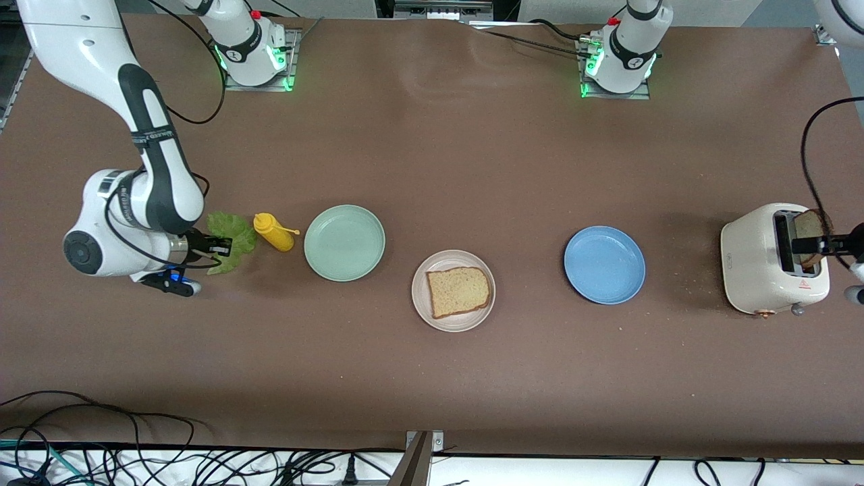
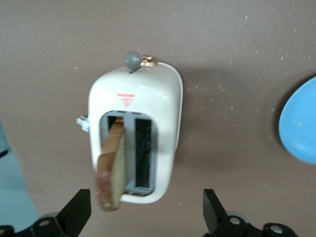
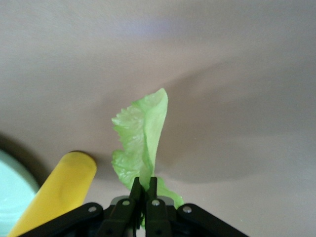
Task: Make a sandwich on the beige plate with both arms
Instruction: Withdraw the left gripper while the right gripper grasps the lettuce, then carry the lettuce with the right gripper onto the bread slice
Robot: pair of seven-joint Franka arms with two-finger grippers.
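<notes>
Bread slice [image 1: 459, 291] unmarked; toaster [image 1: 763, 270] shows a red triangle mark.

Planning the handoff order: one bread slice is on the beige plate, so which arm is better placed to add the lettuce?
The right arm. Its right gripper is shut on the lettuce leaf. The left gripper hangs open over the toaster.

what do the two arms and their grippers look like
Both arms are glossy white with dark grey joint bands and thin black cables looped alongside. Their round bases glow green, each topped with a red button. The right gripper and left gripper have slim black fingers.
</notes>
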